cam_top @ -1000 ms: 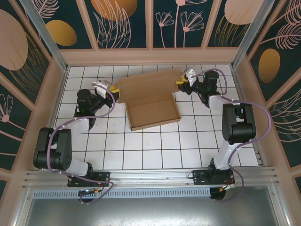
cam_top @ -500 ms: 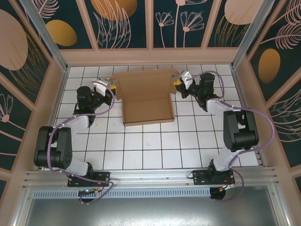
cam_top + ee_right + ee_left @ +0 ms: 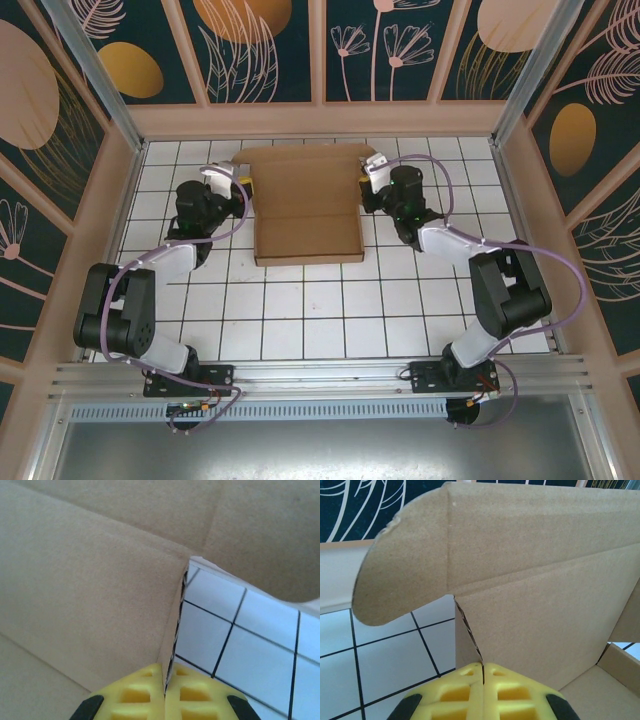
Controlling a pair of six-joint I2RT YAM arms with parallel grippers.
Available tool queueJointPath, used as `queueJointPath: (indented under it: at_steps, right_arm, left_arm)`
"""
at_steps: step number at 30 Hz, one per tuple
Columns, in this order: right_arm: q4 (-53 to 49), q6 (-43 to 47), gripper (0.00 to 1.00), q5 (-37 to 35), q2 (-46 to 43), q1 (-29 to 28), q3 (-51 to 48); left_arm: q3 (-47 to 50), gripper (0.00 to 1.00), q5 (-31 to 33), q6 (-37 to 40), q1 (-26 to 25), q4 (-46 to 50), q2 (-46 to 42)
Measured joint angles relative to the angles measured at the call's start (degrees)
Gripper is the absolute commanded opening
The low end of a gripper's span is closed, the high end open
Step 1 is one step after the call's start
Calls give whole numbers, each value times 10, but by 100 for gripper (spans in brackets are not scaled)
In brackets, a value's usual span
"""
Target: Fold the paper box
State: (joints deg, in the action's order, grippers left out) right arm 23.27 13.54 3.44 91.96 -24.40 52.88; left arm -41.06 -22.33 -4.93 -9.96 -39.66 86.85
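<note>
At 9 and 3 o'clock of the paper box point(image 3: 305, 205), your left fingers point(image 3: 451, 694) and right fingers point(image 3: 132, 695) pinched its side walls; next, both likely needed folding inward.

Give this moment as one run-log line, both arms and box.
left fingers: shut on paper box, left side | right fingers: shut on paper box, right side | lid: raised

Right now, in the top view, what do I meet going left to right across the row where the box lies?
left gripper → box → right gripper, each gripper shut on a side wall of the box.
</note>
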Motion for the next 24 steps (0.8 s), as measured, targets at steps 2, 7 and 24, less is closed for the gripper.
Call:
queueJointPath:
  at_steps: [2,7,24]
  right_arm:
    - [-7,-47,8,-36,-2,-9,2]
    - [-8,-124,19,-99,-12,-43,1]
    - [71,-169,20,-173,-17,-115,-65]
  left_arm:
    - [0,1,4,-12,-8,-4,0]
    - [0,1,6,-35,-17,-14,0]
    - [73,0,37,-105,-24,-113,-4]
